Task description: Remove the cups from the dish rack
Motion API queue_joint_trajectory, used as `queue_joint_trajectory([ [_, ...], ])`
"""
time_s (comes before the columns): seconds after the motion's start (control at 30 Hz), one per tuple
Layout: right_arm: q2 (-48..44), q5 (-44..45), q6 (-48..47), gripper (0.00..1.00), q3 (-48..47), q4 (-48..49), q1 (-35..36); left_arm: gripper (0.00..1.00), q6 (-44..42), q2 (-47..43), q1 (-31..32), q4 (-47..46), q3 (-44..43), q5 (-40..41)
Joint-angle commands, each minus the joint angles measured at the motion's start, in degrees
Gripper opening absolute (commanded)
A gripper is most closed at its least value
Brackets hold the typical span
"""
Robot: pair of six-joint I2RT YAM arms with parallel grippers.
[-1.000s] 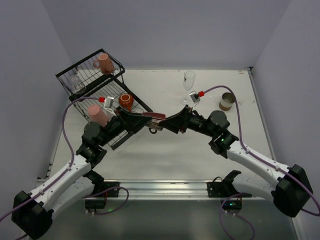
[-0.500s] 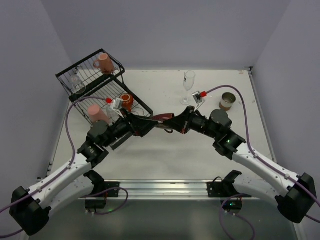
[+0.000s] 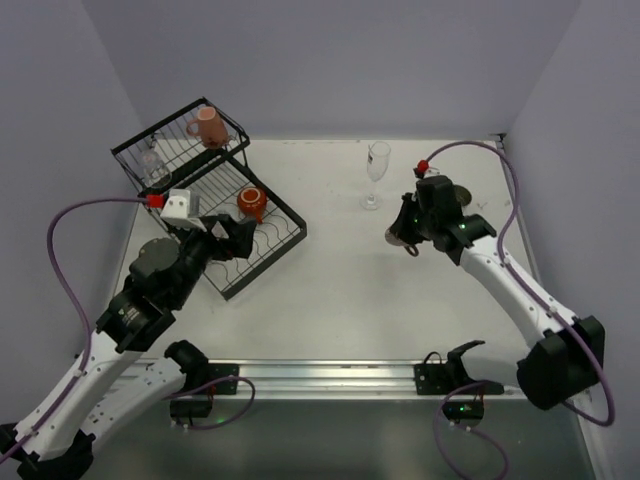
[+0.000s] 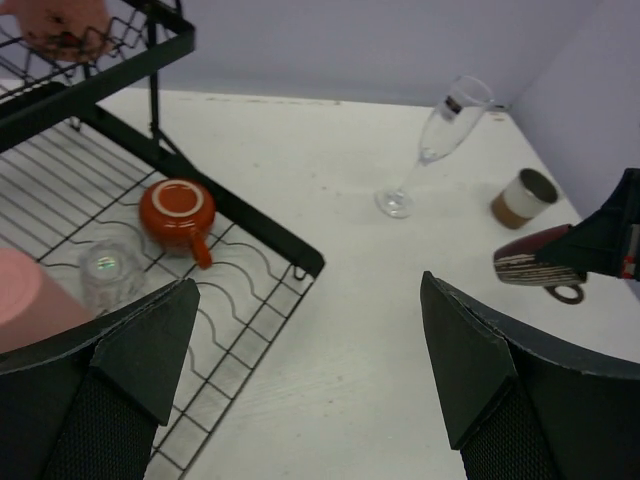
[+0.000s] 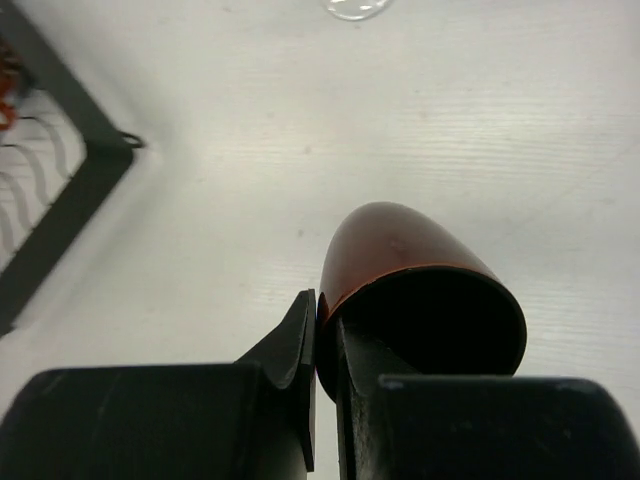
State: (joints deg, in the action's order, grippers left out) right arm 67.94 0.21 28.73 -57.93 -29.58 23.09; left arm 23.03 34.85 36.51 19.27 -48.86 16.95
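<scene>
The right hand (image 5: 325, 335) is pinched narrow on the rim of a dark red mug (image 5: 400, 260), one finger inside the mouth and one outside, and holds it on its side with the handle hanging down over the white worktop (image 3: 330, 300). The left wrist view shows that mug (image 4: 535, 268) near a brown cup (image 4: 525, 197) and a stemmed glass (image 4: 445, 130), both upright on the worktop. The left hand (image 4: 307, 290) is spread wide and holds nothing, poised over the near corner of the dish rack (image 4: 250, 215). On the rack's flat tray just ahead of it are an orange-red mug (image 4: 177, 207) turned base up, a clear glass (image 4: 110, 270) and a salmon tumbler (image 4: 25, 305). A pink mug (image 3: 208, 126) sits in the raised basket at the rack's far end.
</scene>
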Motion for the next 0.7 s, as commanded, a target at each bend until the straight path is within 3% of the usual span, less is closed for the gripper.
queue_joint_trajectory([
  [0.0,6.7,9.1,-4.8,0.0,-9.2,-5.7,-0.5,1.0,-5.9,-0.8,0.1,4.6,1.7,9.4],
  [0.27,26.5,14.5,-10.4,0.0,-25.1,-9.1,-3.3,1.0,-8.0,-1.7,0.1,3.4,5.2,9.9],
  [0.67,39.5,10.8,-14.2,0.0,-36.4,-11.0,-9.8,1.0,-8.3,-1.3,0.1,2.8,5.6,10.7],
])
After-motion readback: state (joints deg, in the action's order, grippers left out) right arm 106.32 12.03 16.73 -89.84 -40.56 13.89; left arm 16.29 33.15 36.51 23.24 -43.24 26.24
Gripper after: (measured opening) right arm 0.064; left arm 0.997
